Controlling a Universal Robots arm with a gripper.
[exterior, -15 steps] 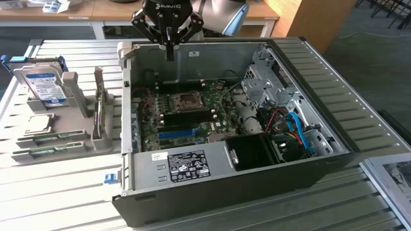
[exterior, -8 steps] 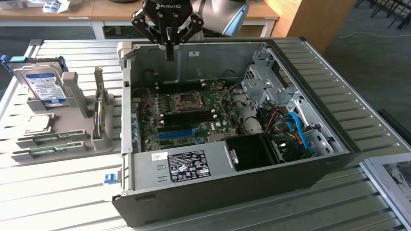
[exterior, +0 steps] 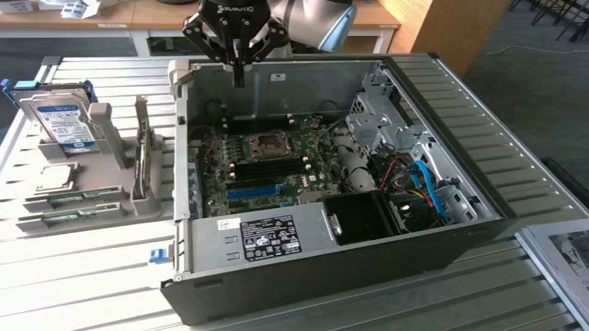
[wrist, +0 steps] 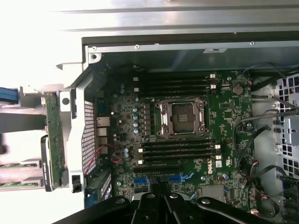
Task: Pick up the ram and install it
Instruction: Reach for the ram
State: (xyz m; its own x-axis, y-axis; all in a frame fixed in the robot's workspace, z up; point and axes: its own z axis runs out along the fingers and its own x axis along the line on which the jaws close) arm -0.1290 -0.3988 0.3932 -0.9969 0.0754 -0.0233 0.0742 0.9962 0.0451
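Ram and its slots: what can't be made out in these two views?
- Upright expansion card, exterior view: stands edge-on in the gray holder, so its chips are hidden.
- Flat ram sticks, wrist view: cut off by the picture's edge, washed out by glare.
- Ram slots, exterior view: latches too small to tell open from closed.
- Motherboard, exterior view: near corner hidden behind the gray power supply.

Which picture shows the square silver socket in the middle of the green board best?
The wrist view. It looks straight down on the socket, so its silver frame and dark middle show whole. The exterior view shows the socket at a slant, from farther off, deep inside the computer case.
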